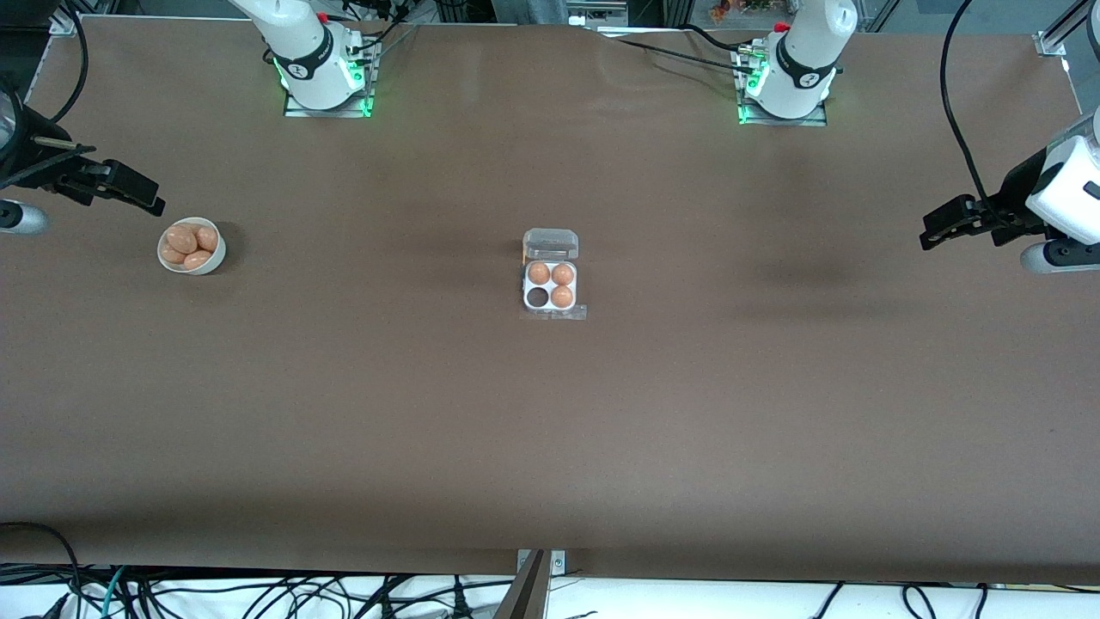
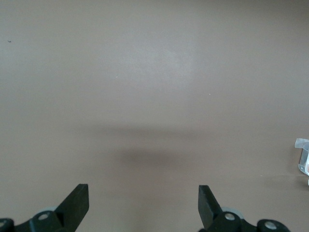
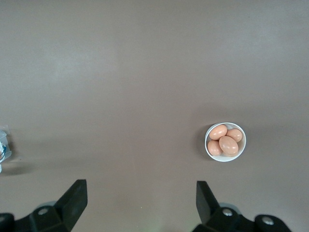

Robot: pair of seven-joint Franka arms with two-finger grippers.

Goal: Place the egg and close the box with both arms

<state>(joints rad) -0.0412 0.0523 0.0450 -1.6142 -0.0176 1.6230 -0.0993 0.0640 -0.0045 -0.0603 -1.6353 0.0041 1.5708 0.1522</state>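
Egg carton (image 1: 551, 288) open, three cells filled, one empty; spare eggs (image 1: 191, 244) left in bowl (image 1: 211, 261). Left gripper (image 1: 938, 230), right gripper (image 1: 142, 195) fingers wide, nothing held.

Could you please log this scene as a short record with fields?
box: mid-table, lid open, three eggs, one cell empty
bowl: toward the right arm's end, holds four eggs
right gripper: open, empty, up near the bowl
left gripper: open, empty, over bare table at its own end
task state: no egg picked yet
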